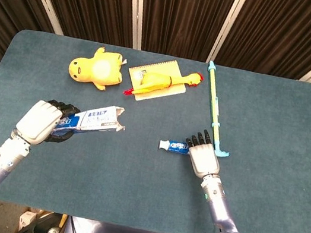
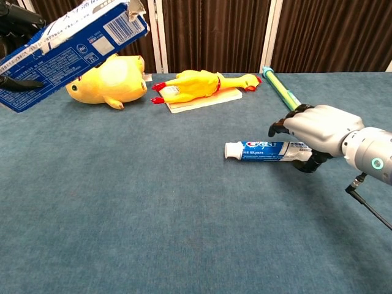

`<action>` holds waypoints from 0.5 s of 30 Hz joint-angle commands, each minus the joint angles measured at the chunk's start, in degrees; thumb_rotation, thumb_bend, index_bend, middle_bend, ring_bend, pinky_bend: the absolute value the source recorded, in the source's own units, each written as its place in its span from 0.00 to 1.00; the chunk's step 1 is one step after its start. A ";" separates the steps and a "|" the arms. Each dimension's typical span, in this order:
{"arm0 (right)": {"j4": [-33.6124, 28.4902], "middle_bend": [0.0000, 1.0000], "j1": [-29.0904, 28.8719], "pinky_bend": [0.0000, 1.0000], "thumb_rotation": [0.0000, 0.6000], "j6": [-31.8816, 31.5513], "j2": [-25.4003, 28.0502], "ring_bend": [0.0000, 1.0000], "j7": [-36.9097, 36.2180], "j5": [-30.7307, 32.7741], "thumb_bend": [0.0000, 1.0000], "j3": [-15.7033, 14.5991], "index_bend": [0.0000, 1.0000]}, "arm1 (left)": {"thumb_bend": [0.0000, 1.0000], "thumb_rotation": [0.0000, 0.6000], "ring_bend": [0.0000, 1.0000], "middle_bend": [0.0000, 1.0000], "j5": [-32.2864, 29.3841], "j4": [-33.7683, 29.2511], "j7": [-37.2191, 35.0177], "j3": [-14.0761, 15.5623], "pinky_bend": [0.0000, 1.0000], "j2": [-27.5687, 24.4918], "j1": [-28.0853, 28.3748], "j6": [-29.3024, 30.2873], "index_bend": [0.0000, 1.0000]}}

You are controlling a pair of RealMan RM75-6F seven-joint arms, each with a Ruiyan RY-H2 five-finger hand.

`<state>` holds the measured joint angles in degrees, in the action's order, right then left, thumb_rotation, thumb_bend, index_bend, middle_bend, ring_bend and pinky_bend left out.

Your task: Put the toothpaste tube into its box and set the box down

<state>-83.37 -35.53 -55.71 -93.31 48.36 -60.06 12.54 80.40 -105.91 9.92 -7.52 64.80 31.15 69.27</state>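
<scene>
The toothpaste tube (image 1: 173, 147) (image 2: 263, 150) lies flat on the blue table, cap to the left. My right hand (image 1: 201, 158) (image 2: 318, 128) arches over its tail end, fingers on the far side and thumb on the near side, not closed on it. My left hand (image 1: 43, 121) (image 2: 13, 27) holds the blue and white toothpaste box (image 1: 97, 119) (image 2: 73, 46) by one end, raised above the table. Its open, torn-flap end points right toward the tube.
A yellow duck plush (image 1: 94, 69) (image 2: 107, 79) and a rubber chicken (image 1: 161, 81) (image 2: 199, 82) on a notepad (image 1: 154, 71) lie at the back. A green and blue stick toy (image 1: 214, 109) (image 2: 288, 95) runs from the back to just beside my right hand.
</scene>
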 commanded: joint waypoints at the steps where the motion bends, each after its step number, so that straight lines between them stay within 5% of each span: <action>1: 1.41 0.23 -0.11 0.04 1.00 -0.18 -0.47 0.14 -0.81 0.23 0.42 -0.54 0.23 | 0.39 1.00 0.48 0.51 0.03 -0.04 0.00 0.00 0.49 0.05 -0.04 0.00 0.42; 8: 3.88 0.33 -0.43 0.09 1.00 -0.42 -1.15 0.23 -2.24 0.43 0.42 -1.21 0.36 | 0.39 1.00 0.48 0.51 0.23 -0.07 0.01 -0.04 0.49 0.15 -0.11 -0.02 0.42; 15: 5.62 0.61 -0.18 0.42 1.00 -1.51 -1.77 0.51 -3.54 -0.59 0.42 -2.69 0.69 | 0.39 1.00 0.48 0.51 0.05 0.06 -0.40 -0.21 0.49 0.09 -0.12 -0.30 0.42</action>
<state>-77.96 -35.79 -57.26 -95.03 44.78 -60.71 10.14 80.45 -105.85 9.52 -7.74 64.88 31.03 68.97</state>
